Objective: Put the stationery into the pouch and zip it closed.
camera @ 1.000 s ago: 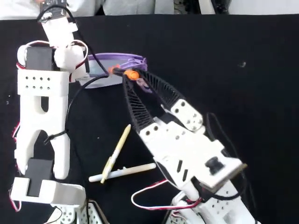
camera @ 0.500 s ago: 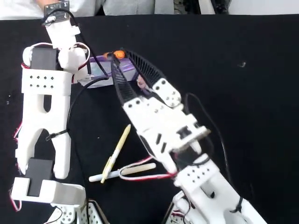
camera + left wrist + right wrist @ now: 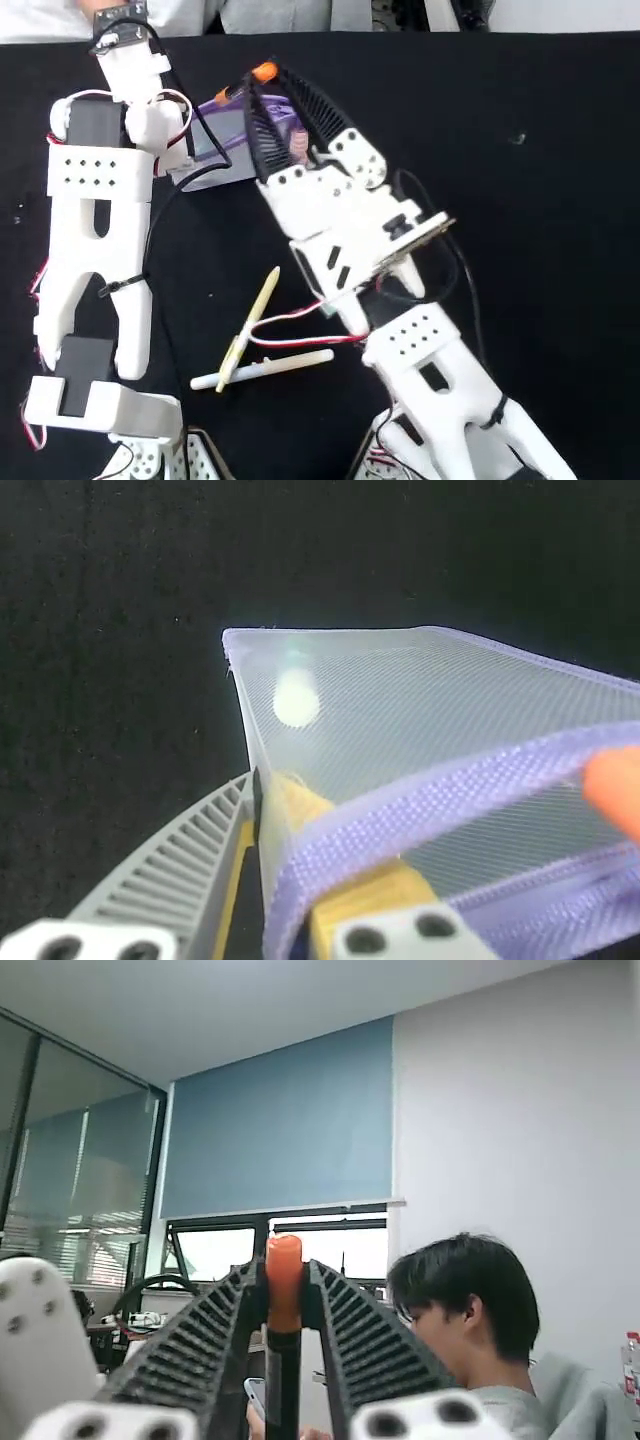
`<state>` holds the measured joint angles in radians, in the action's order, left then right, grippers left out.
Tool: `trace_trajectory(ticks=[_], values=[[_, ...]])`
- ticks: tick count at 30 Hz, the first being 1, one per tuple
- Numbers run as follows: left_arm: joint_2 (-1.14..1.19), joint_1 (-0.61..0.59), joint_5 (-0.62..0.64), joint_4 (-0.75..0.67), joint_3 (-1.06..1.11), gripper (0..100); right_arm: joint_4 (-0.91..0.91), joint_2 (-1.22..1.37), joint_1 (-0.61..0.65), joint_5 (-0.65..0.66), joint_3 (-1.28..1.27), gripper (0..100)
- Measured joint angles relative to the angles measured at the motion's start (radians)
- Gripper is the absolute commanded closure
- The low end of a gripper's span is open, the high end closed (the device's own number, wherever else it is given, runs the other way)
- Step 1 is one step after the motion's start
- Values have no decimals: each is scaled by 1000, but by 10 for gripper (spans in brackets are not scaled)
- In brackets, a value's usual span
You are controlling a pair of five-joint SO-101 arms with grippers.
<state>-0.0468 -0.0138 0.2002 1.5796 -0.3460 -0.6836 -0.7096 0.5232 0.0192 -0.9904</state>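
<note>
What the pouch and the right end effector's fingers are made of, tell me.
The pouch looks like translucent plastic sheet, perhaps vinyl, with a fine grid texture; its purple rim looks like woven fabric tape. The right end effector has fingers of matte black ribbed plastic, probably printed.

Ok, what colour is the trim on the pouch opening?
Purple; the trim on the clear mesh pouch shows best in the left wrist view.

The pouch (image 3: pixel 215 140) lies at the table's (image 3: pixel 560 150) far side, its edge pinched in the left gripper (image 3: pixel 268 780). The right gripper (image 3: pixel 270 78) holds a marker (image 3: pixel 258 74) over it. Nearer the arm bases, a pen (image 3: pixel 250 325) crosses a second pen (image 3: pixel 275 366).
</note>
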Motion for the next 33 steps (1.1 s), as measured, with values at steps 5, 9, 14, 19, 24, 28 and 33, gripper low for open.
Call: trace_trajectory(ticks=[5, 9, 14, 19, 24, 28, 33], values=[[0, 0, 0, 0, 0, 971, 18, -63, -8, -6, -28, 988], [0, 0, 0, 8, 0, 971, 146, -170, 0, -9, -29, 988], [0, 0, 0, 8, 2, 971, 258, -253, 51, -8, -31, 988], [0, 0, 0, 9, 2, 971, 272, -258, 55, -8, -31, 988], [0, 0, 0, 9, 2, 971, 276, -249, 57, -8, -31, 988], [0, 0, 0, 9, 2, 971, 276, -146, 57, -8, -31, 988], [0, 0, 0, 9, 2, 971, 276, 5, 57, -8, -2, 969]])
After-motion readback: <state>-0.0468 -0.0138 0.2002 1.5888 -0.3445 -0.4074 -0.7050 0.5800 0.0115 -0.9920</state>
